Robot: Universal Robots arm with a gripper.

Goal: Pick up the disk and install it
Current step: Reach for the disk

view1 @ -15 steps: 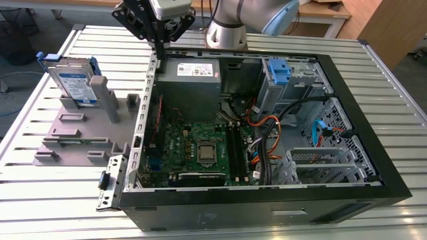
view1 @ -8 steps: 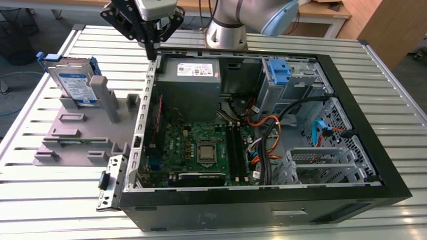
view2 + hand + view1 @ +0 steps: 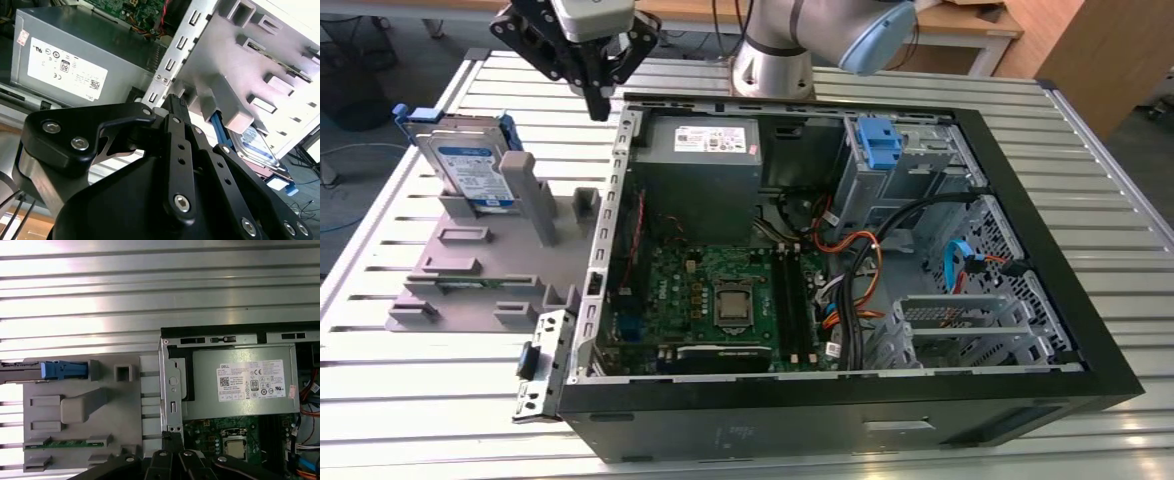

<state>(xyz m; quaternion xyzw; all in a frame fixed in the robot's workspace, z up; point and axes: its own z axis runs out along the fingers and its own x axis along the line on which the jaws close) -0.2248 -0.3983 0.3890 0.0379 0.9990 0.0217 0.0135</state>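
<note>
The disk is a silver drive with a white-and-blue label in a blue carrier. It stands upright on edge in a grey holder on the exterior view's left, beside the open computer case. My gripper hangs above the case's back left corner, to the right of the disk and apart from it. Its black fingers are shut with nothing between them. In the first wrist view the disk appears edge-on and the gripper is over the case wall. The second wrist view shows the gripper with the disk beyond it.
A grey power-supply box with a white label sits in the case's back left. A lone blue bracket sits in the drive bay at the back right. The motherboard and cables lie inside. All rests on a slatted metal table.
</note>
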